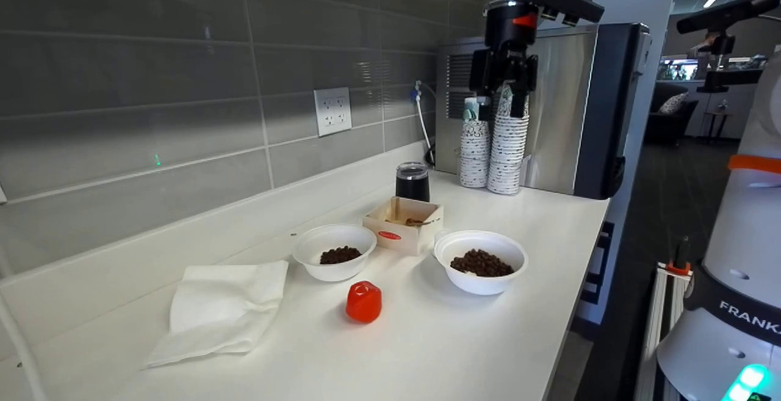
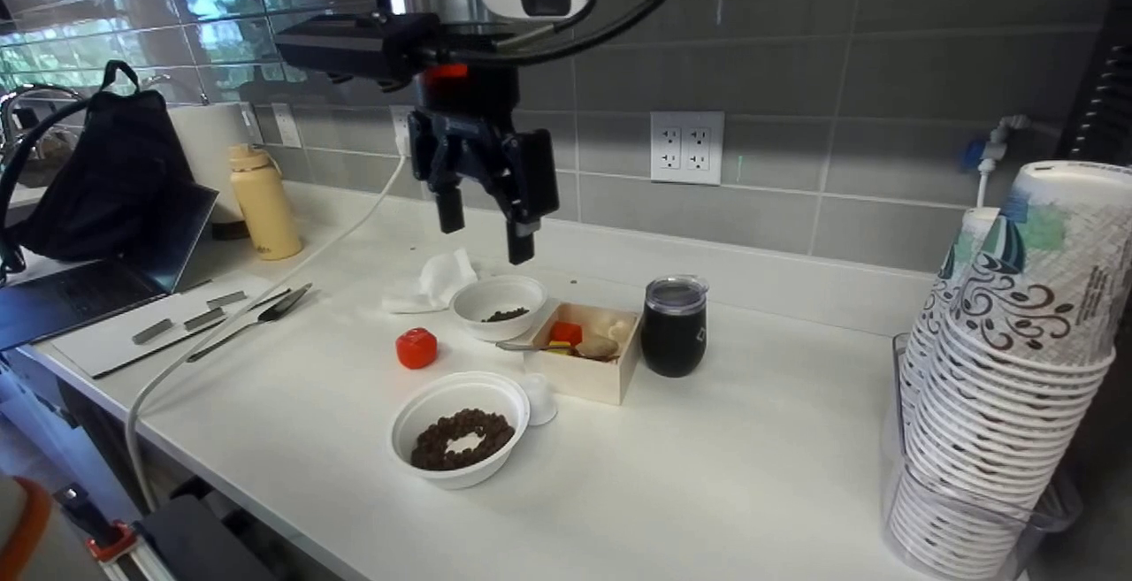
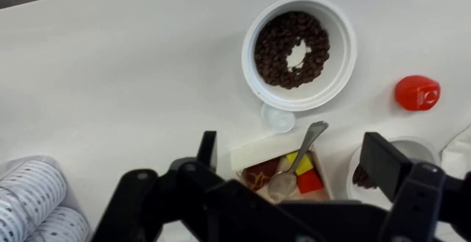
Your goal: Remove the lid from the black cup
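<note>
Hanging over the surface (image 2: 752,475), the hand (image 2: 485,229) is spread wide apart, easiest to see in the wrist view. Black cup (image 2: 674,340) is standing upright just beside the wooden box (image 2: 579,377), and yeah, its see-through lid (image 2: 676,293) is still on top.

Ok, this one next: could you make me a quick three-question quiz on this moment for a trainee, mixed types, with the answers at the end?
1. True or false: the clear lid sits on the black cup.
2. Which utensil lies in the pale box with its handle reaching out over the rim?
3. Multiple choice. The jaws are:
A) shut on the clear lid
B) open and holding nothing
C) shut on the black cup

Key:
1. True.
2. A spoon, plainest in the wrist view.
3. B.
</note>
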